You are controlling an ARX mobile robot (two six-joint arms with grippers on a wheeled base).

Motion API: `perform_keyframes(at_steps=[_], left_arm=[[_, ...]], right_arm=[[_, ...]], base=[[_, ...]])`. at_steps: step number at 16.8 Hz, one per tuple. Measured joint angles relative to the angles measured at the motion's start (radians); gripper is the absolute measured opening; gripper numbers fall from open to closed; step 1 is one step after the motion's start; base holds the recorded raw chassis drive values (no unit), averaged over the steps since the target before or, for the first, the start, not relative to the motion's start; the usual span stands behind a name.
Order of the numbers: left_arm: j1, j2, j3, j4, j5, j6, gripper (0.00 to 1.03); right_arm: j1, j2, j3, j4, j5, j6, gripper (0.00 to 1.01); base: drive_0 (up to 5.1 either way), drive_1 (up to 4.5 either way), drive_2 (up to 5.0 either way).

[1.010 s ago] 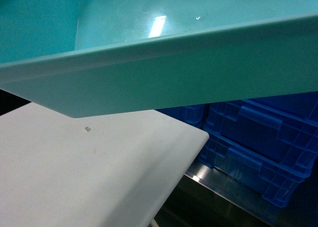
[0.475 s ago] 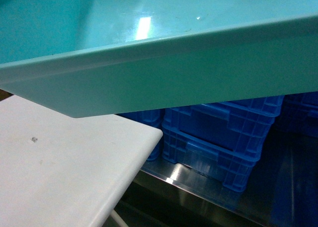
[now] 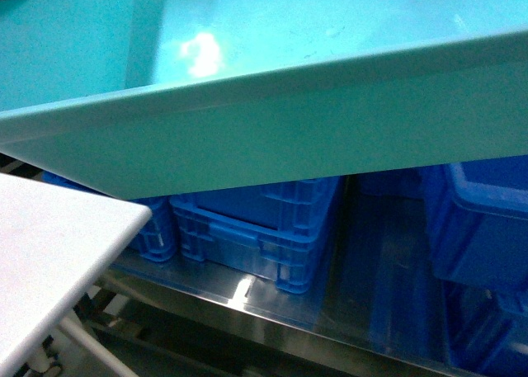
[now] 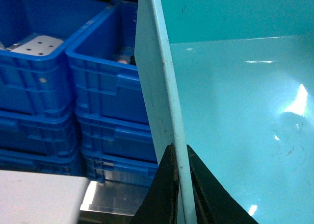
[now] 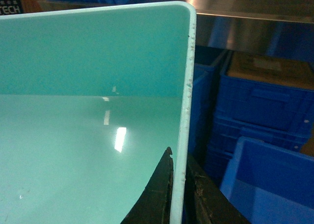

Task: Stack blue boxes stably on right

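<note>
Two hands at work: left hand (image 4: pixel 179 185) pinching the left wall of the turquoise tub (image 3: pixel 272 138), right hand (image 5: pixel 179 194) pinching the right wall, rim clamped between each pair of dark fingers. Held aloft and tilted, near the head camera, above the royal-blue crates (image 3: pixel 256 224) and beside the white desk (image 3: pixel 58 261). Probably light and empty but glossy and slick; thin walls likely to flex. Best gripped mid-wall, both sides, level.

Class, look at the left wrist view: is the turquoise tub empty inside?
Yes. The turquoise tub shows only a bare glossy floor with light reflections, while the left gripper clamps its rim.
</note>
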Motion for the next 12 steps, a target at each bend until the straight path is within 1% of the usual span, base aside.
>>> perform_keyframes(at_steps=[12], left_arm=[[0.000,0.002,0.000,0.003,0.000,0.006,0.02]], right_arm=[[0.000,0.000,0.000,0.003,0.002,0.000,0.07]], base=[[3.2,-5.11,-2.6]])
